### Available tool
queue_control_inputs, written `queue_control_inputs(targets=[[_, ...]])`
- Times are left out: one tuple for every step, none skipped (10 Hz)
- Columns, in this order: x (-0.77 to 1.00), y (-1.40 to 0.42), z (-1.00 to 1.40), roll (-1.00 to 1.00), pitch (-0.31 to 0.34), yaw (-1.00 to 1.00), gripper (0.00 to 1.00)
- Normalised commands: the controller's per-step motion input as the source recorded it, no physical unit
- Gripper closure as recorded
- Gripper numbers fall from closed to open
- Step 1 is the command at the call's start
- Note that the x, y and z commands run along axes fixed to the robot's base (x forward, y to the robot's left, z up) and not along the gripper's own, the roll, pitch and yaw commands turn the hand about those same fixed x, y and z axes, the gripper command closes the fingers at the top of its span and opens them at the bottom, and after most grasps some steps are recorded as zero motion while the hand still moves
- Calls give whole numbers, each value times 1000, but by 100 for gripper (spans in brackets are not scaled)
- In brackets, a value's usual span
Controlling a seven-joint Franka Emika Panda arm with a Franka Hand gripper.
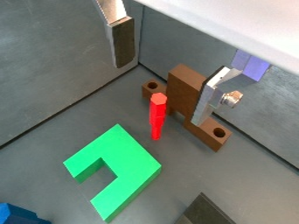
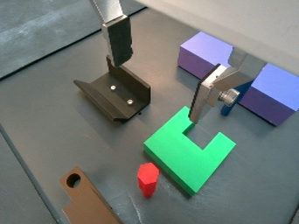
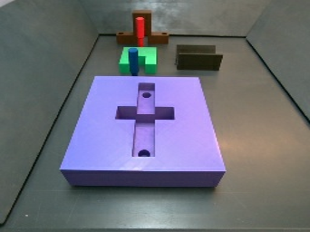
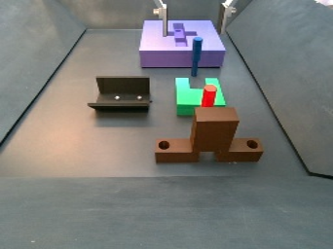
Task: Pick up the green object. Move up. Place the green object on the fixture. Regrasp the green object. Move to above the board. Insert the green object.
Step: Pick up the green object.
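The green object lies flat on the grey floor, a bright U-shaped block; it shows in both wrist views and both side views. The fixture stands apart beside it, empty, and also shows in both side views. The purple board with its cross slot lies beyond the green object. My gripper hangs open and empty well above the floor, between the fixture and the green object. It also shows in a wrist view and in a side view.
A red peg stands beside a brown base, close to the green object. A blue peg stands upright between the green object and the board. Grey walls enclose the floor.
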Motion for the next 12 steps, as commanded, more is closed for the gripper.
queue_control_inputs(targets=[[0, -60, 0, 0, 0, 0, 0], [0, -231, -43, 36, 0, 0, 0], [0, -183, -60, -29, 0, 34, 0], [-40, -706, -140, 81, -120, 0, 0], [103, -489, -440, -107, -30, 0, 0], [20, -400, -709, -149, -50, -40, 0], [111, -346, -754, -141, -49, 0, 0], [71, -74, -906, -110, -10, 0, 0], [51, -94, -937, -44, -44, 69, 0], [146, -289, -723, 77, 11, 80, 0], [100, -180, -657, 0, 0, 20, 0], [120, -294, -809, 49, -106, 0, 0]])
